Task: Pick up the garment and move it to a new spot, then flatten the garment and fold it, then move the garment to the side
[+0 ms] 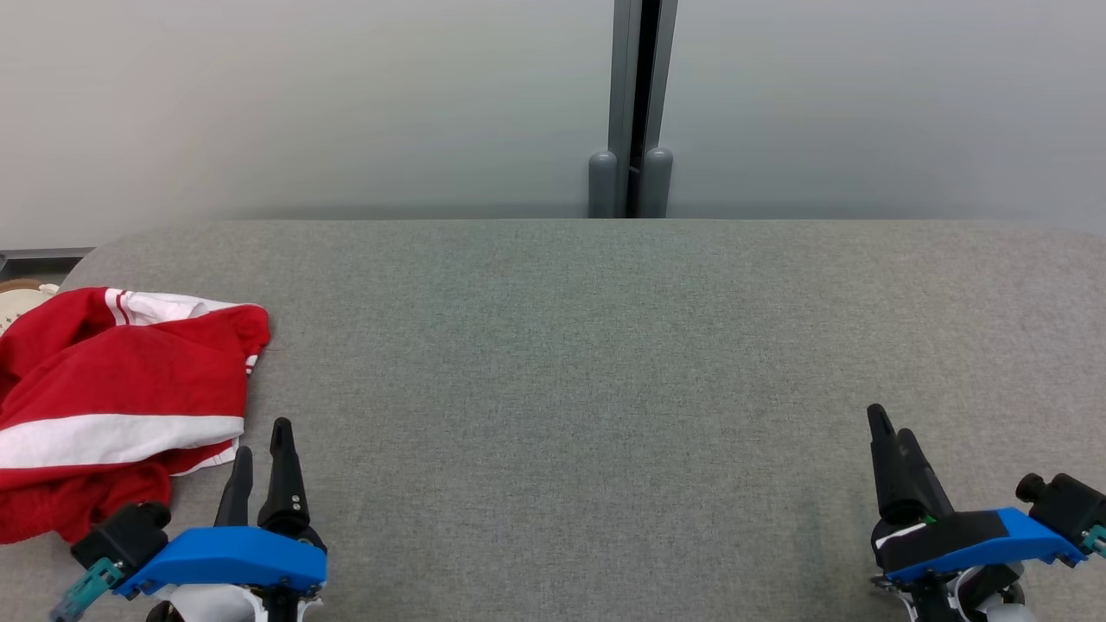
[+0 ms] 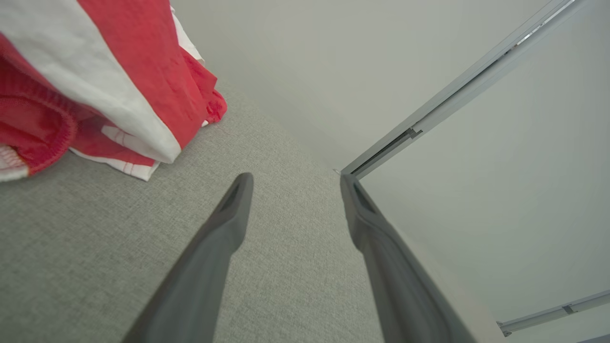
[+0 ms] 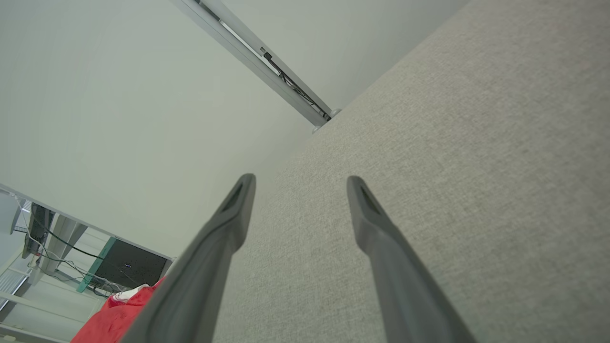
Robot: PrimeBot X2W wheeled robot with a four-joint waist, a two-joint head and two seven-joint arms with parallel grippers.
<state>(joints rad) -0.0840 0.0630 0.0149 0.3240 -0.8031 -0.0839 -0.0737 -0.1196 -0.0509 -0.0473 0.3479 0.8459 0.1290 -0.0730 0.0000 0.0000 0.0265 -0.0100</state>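
Over on the left side of the grey fabric-topped desk (image 1: 605,345), the garment (image 1: 121,406) lies in a crumpled heap: red cloth with broad white bands, a white striped edge showing at its far side, its left part running out of the head view. Just right of its near corner sits the left claw (image 1: 263,441), two dark fingers pointing toward the far wall, close to the cloth but apart from it. The left wrist view shows those fingers spread wide with bare desk weave between them, and the red and white folds sit up and to the left of the tips. Across at the near right, well apart from the garment, the right claw (image 1: 892,423) points the same way, and its own wrist view shows its fingers parted too, grey desk between them. A wide stretch of desk separates the two claws. Beyond the far edge stands a pale wall panel (image 1: 302,104), split by a grey upright post (image 1: 635,104) with two rounded feet at the desk line. Low in the right wrist view's left corner, a bit of red cloth peeks out.
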